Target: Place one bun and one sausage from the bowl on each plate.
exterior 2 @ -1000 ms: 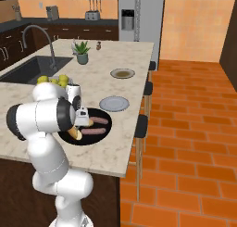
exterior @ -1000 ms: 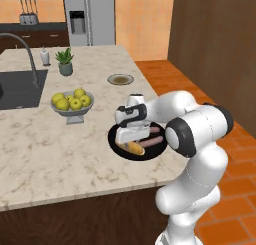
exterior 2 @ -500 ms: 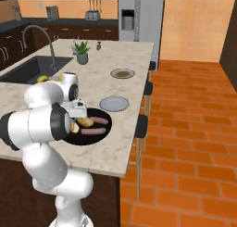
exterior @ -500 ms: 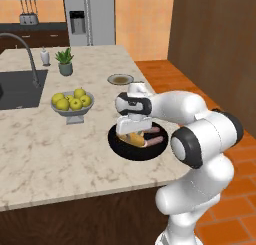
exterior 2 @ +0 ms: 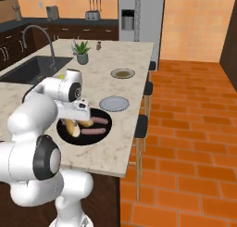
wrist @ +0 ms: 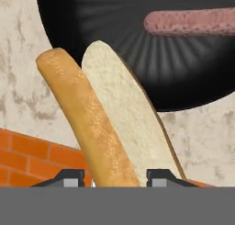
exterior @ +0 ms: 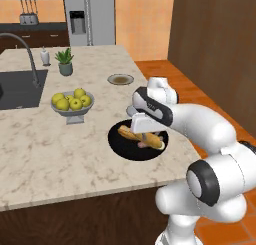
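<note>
The glossy black bowl (exterior: pixel 120 148) (exterior 2: pixel 82 139) (wrist: pixel 114 22) lies near the counter's front right corner. My gripper (exterior: pixel 142 129) (exterior 2: pixel 77 116) (wrist: pixel 117 178) hangs just over it, shut on a golden-brown bun (exterior: pixel 129 134) (exterior 2: pixel 71 127) (wrist: pixel 105 123) that fills the space between the fingertips (wrist: pixel 69 178). In the bowl lie two sausages (exterior 2: pixel 98 121) (exterior 2: pixel 95 131); the hand view shows one sausage (wrist: pixel 188 22). The pale grey-blue plate (exterior 2: pixel 114 103) sits just beyond the bowl. Farther back is the grey-rimmed plate (exterior: pixel 120 79) (exterior 2: pixel 122 73) with a brownish centre.
A grey footed bowl of yellow-green fruit (exterior: pixel 72 103) stands left of the black bowl. A sink (exterior: pixel 20 89) with a faucet and a potted plant (exterior: pixel 65 63) lie farther back. Stools (exterior 2: pixel 141 124) line the counter's right edge above the tiled floor.
The arm's elbow has swung out to the right and the hand has turned over the bowl. The fingers have drawn in on the bun.
</note>
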### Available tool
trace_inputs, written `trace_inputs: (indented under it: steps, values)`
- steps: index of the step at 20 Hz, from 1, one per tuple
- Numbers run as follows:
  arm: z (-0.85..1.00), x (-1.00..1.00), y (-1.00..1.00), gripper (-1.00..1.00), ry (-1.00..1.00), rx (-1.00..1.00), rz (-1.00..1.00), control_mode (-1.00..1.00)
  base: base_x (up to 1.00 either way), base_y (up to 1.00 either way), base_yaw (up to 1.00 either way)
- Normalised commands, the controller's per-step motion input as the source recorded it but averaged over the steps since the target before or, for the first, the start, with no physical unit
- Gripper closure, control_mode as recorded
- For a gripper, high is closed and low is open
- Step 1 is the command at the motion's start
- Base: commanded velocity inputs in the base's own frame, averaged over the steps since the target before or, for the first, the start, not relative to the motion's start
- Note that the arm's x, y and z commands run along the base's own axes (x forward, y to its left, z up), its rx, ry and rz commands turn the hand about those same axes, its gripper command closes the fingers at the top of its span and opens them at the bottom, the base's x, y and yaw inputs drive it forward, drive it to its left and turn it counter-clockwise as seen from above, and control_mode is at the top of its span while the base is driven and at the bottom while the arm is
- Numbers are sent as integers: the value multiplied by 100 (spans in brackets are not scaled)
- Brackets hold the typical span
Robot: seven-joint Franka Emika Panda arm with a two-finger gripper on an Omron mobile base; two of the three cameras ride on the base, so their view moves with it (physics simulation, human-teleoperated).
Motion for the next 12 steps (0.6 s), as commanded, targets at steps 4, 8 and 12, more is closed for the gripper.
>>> trace_inputs:
  steps: [4,8,12]
  values:
    - [29,-28,-73,100,0,-1,-12,-100,0,0,0]
    - [20,-37,-43,100,0,-4,-10,-100,0,0,0]
    - [2,-9,-13,100,0,-12,-6,-100,0,0,0]
